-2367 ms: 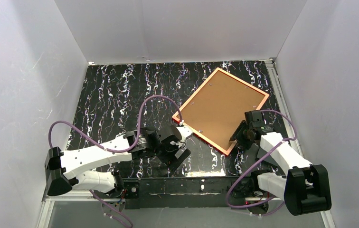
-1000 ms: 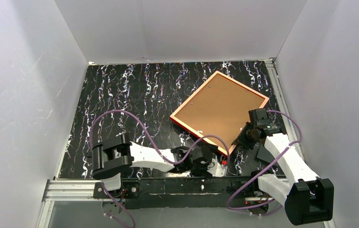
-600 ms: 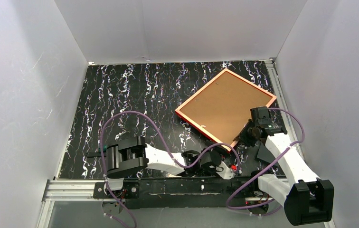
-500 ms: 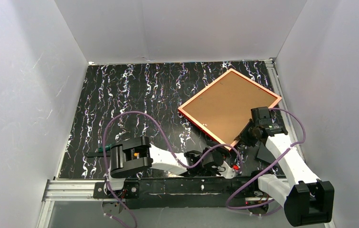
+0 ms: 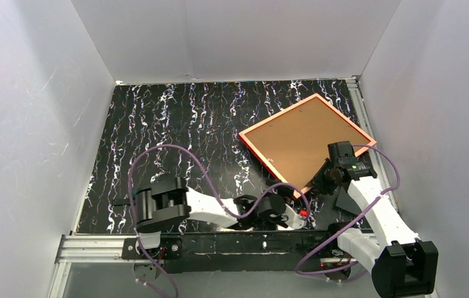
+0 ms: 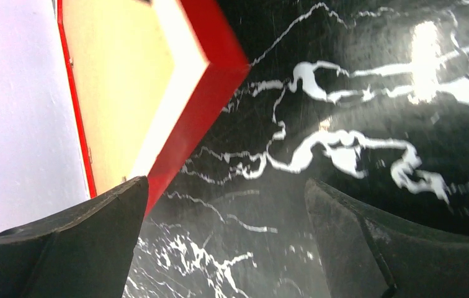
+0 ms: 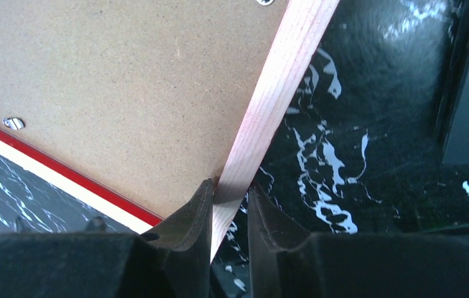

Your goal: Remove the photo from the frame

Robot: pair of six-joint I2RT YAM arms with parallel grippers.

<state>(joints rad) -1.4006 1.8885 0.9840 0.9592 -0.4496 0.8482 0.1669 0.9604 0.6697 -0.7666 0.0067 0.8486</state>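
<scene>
The red frame (image 5: 272,163) lies back side up at the right of the black marbled table, orange rim showing. The brown backing board (image 5: 306,138) fills it, so the photo is hidden. My right gripper (image 5: 326,178) is shut on the frame's near right rim. In the right wrist view the fingers (image 7: 195,214) pinch the pale rim (image 7: 281,93) beside the board (image 7: 126,81). My left gripper (image 5: 295,214) is low by the frame's near corner, open and empty. In the left wrist view the red corner (image 6: 201,93) lies ahead of its spread fingers (image 6: 95,248).
White walls close in the table (image 5: 176,124) on three sides. A metal rail (image 5: 368,133) runs along the right edge, close to the frame. Small metal tabs (image 7: 13,123) hold the backing board. Purple cables loop over both arms near the front.
The frame has turned clockwise and shifted right, still pinched by my right gripper. My left arm has swung from the frame's left corner to low under its near corner.
</scene>
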